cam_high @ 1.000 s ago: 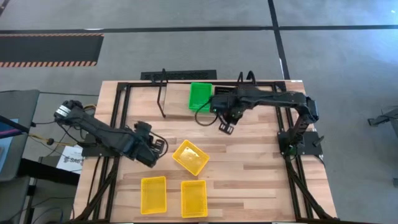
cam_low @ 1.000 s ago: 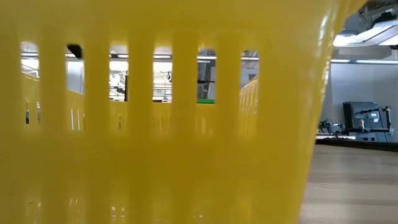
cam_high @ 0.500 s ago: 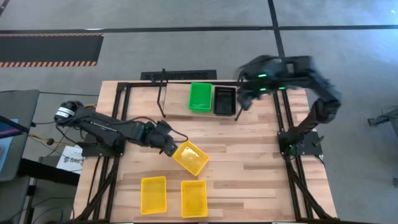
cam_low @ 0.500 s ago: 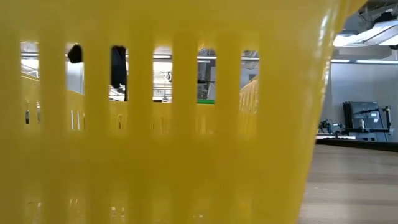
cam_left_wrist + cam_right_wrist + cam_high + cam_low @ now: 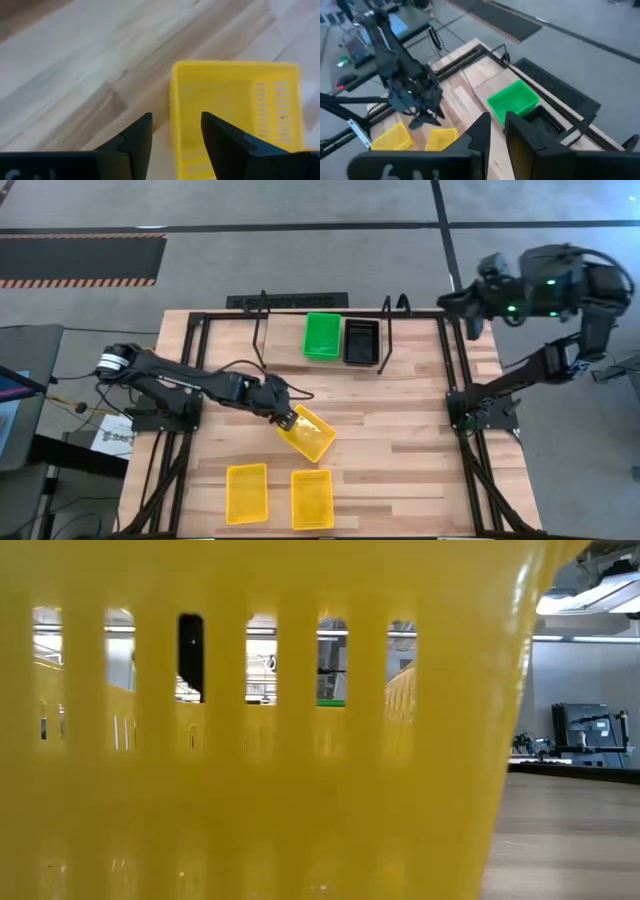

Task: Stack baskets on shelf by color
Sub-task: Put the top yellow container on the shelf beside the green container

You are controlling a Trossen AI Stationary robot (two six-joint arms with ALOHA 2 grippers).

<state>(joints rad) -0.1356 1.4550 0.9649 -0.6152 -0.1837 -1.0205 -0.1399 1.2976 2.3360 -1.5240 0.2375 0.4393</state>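
Note:
A yellow basket (image 5: 308, 434) lies flat on the table's middle, turned at a slant. My left gripper (image 5: 288, 418) is open at its left end. In the left wrist view the basket's end wall (image 5: 172, 100) stands in the gap of the gripper (image 5: 175, 120), one finger inside the basket (image 5: 235, 110) and one outside; no touch shows. A green basket (image 5: 322, 335) and a black basket (image 5: 361, 341) sit side by side within the shelf (image 5: 263, 330) at the far edge. My right gripper (image 5: 470, 318) hangs high beyond the table's far right corner, its fingers (image 5: 480, 132) slightly apart and empty.
Two more yellow baskets (image 5: 247, 493) (image 5: 311, 498) lie near the front edge; one of them (image 5: 250, 740) fills the low view. A black frame (image 5: 190, 380) edges the wooden table. Bare wood lies on the table's right half.
My left gripper has gone toward the table's right, up to the slanted yellow basket's left end. My right gripper has risen from in front of the shelf and swung off beyond the far right corner, which uncovers the black basket beside the green one.

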